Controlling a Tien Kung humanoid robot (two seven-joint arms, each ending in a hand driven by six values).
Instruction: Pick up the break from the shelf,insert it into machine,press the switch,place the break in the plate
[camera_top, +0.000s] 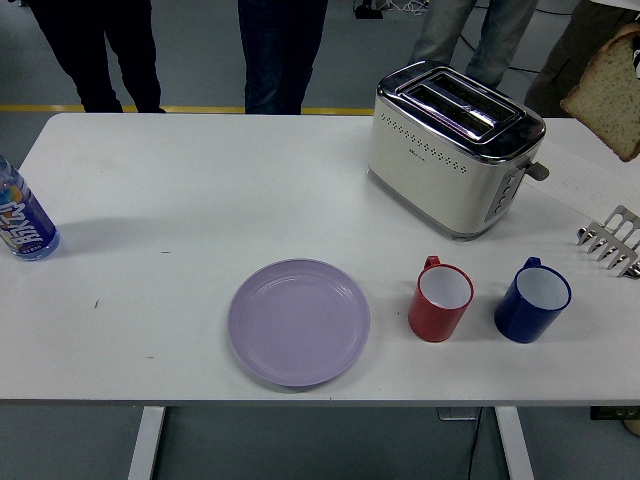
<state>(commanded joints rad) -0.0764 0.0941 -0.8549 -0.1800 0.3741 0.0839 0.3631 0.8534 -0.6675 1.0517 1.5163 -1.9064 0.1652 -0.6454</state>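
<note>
A slice of brown bread hangs in the air at the right edge, tilted, above and to the right of the toaster. What holds it just shows at the picture's edge. The cream and chrome toaster stands at the back right with its two top slots empty and its lever on the right end. A metal toast rack sits empty at the right edge. The lilac plate lies empty at the front middle. Only a sliver of my right hand shows.
A red mug and a blue mug stand right of the plate. A water bottle stands at the left edge. Several people stand at the table's far side.
</note>
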